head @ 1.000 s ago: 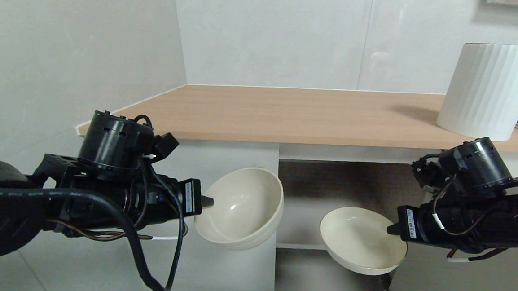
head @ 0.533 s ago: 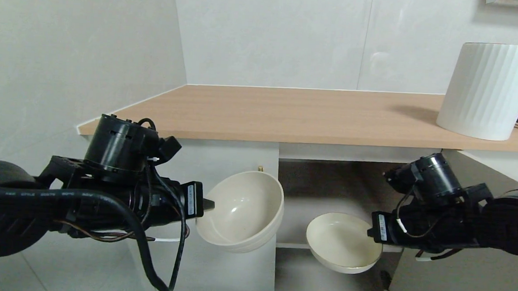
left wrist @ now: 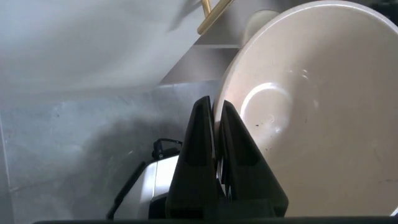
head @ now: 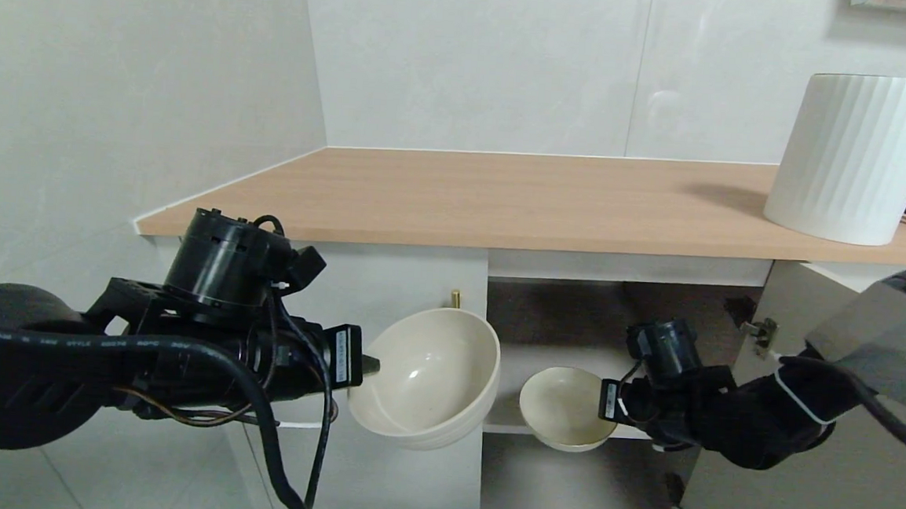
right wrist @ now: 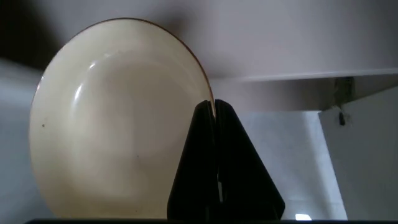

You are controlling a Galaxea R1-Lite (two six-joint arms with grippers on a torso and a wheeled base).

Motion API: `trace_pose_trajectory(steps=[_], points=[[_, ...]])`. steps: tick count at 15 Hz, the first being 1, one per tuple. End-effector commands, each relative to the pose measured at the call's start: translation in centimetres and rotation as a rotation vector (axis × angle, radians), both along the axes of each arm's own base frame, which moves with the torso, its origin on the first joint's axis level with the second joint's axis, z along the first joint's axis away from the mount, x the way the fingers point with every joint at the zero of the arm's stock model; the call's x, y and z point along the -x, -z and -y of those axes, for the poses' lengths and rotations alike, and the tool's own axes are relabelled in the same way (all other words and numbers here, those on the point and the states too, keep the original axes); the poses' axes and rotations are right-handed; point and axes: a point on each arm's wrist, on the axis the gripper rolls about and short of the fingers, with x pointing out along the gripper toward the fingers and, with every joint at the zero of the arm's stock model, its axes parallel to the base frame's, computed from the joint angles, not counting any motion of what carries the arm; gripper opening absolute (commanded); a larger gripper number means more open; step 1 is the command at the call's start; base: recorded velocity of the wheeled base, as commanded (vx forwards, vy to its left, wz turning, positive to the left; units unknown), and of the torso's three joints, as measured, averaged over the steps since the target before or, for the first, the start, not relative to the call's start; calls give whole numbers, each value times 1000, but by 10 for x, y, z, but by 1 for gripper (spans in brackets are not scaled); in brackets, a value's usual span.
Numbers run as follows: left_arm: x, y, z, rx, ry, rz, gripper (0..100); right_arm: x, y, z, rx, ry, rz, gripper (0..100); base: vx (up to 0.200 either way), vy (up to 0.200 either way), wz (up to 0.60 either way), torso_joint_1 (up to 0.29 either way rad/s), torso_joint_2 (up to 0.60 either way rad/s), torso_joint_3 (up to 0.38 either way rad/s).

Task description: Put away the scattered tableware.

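Wood tabletop (head: 503,198), white tiled wall (head: 473,59) behind. Below tabletop: left fingers (left wrist: 200,143) pinch deep bowl (head: 430,375) rim, right fingers (right wrist: 202,155) pinch shallow bowl (head: 565,407) rim at open cabinet (head: 567,313).

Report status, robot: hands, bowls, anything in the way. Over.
Left hand shut on deep bowl, before closed door. Right hand shut on shallow bowl, at open cabinet shelf. Over.

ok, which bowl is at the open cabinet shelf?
The smaller, shallower bowl in the right gripper, at the shelf. The bigger, deeper bowl in the left gripper hangs before the closed door.
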Motion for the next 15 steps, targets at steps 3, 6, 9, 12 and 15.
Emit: trace_pose_trajectory(steps=[3, 6, 9, 12, 15], points=[[0, 1, 1, -2, 3, -4, 0, -28, 48, 5, 52, 70, -38, 0, 0, 0, 0, 0, 0, 0], [0, 2, 2, -2, 6, -5, 0, -45, 58, 11, 73, 127, -21, 0, 0, 0, 0, 0, 0, 0], [1, 2, 3, -2, 9, -5, 0, -64, 69, 18, 102, 194, 5, 0, 0, 0, 0, 0, 0, 0], [0, 1, 3, -2, 9, -4, 0, -69, 75, 16, 117, 210, 16, 0, 0, 0, 0, 0, 0, 0], [0, 1, 3, -2, 9, -4, 0, -78, 78, 15, 131, 230, 28, 0, 0, 0, 0, 0, 0, 0]])
